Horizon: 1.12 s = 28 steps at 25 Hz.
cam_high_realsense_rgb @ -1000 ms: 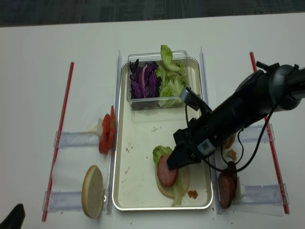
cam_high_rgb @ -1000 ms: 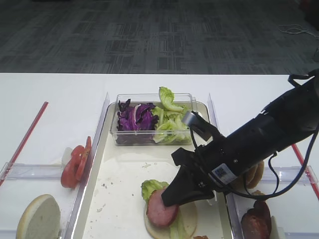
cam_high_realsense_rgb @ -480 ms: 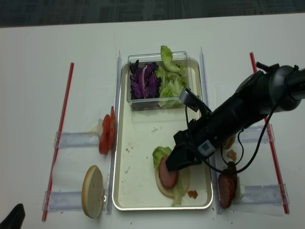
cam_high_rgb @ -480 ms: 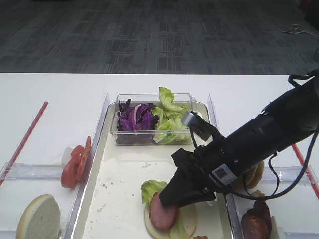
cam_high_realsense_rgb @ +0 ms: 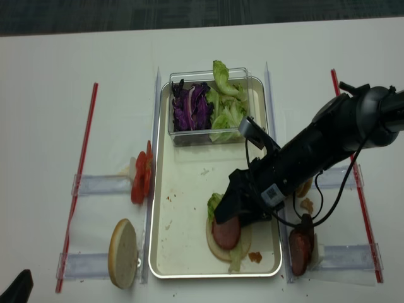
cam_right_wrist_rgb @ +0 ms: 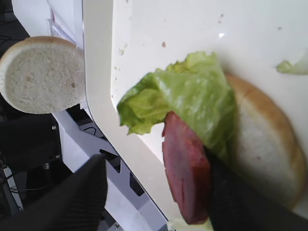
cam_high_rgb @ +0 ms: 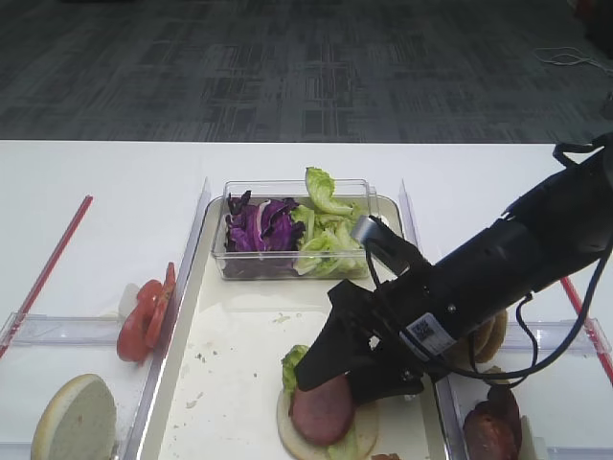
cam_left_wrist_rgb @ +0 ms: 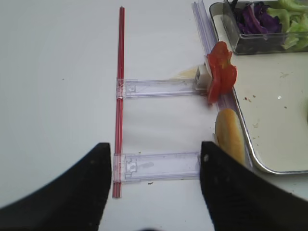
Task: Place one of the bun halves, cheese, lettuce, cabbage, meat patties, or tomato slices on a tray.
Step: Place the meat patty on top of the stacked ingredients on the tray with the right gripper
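My right gripper [cam_high_rgb: 330,369] stands open low over the tray [cam_high_rgb: 239,374], its jaws spread either side of a meat patty [cam_high_rgb: 321,414]. The patty [cam_right_wrist_rgb: 185,178] rests against one black finger [cam_right_wrist_rgb: 236,202], on a lettuce leaf [cam_right_wrist_rgb: 187,101] and a bun half [cam_right_wrist_rgb: 260,149]. From above, the patty [cam_high_realsense_rgb: 226,232] sits near the front of the tray [cam_high_realsense_rgb: 183,208]. My left gripper [cam_left_wrist_rgb: 155,154] is open and empty above a clear rack [cam_left_wrist_rgb: 159,166], left of another bun half [cam_left_wrist_rgb: 230,139].
A clear box at the tray's far end holds purple cabbage [cam_high_rgb: 261,225] and lettuce [cam_high_rgb: 326,235]. Tomato slices [cam_high_rgb: 144,311] and a bun half [cam_high_rgb: 75,419] stand in racks left of the tray. More patties [cam_high_rgb: 493,422] and buns [cam_high_rgb: 488,335] are on the right. Red rods [cam_high_realsense_rgb: 85,158] border the table.
My right gripper's jaws have spread from shut to part open. The patty, pinched and tilted before, now lies lower on the lettuce and bun. The left arm has not moved.
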Motion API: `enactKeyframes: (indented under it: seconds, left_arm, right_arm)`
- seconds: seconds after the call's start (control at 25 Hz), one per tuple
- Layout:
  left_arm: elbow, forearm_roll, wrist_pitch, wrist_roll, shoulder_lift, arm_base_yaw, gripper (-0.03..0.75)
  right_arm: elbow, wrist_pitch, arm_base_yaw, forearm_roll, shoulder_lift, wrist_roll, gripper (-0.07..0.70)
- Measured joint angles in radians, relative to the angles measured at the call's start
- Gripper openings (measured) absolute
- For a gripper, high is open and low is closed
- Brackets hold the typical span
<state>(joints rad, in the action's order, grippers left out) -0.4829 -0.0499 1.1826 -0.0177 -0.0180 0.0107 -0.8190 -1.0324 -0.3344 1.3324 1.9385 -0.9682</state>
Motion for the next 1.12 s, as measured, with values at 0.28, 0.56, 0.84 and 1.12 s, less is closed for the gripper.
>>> enactKeyframes:
  seconds: [0.28, 0.56, 0.84, 1.12]
  left_arm:
    - [0.0, 0.0, 0.0, 0.0, 0.0, 0.0, 0.391]
    - [0.0, 0.0, 0.0, 0.0, 0.0, 0.0, 0.391]
    - [0.0, 0.0, 0.0, 0.0, 0.0, 0.0, 0.391]
    - [0.0, 0.0, 0.0, 0.0, 0.0, 0.0, 0.391]
  right_arm:
    - [0.0, 0.013, 0.0, -0.011, -0.025, 0.036, 0.459]
    - [0.0, 0.068, 0.0, -0.102, -0.095, 0.111, 0.459]
    - [0.0, 0.077, 0.0, -0.159, -0.14, 0.164, 0.459]
    - [0.0, 0.071, 0.0, -0.194, -0.208, 0.213, 0.459]
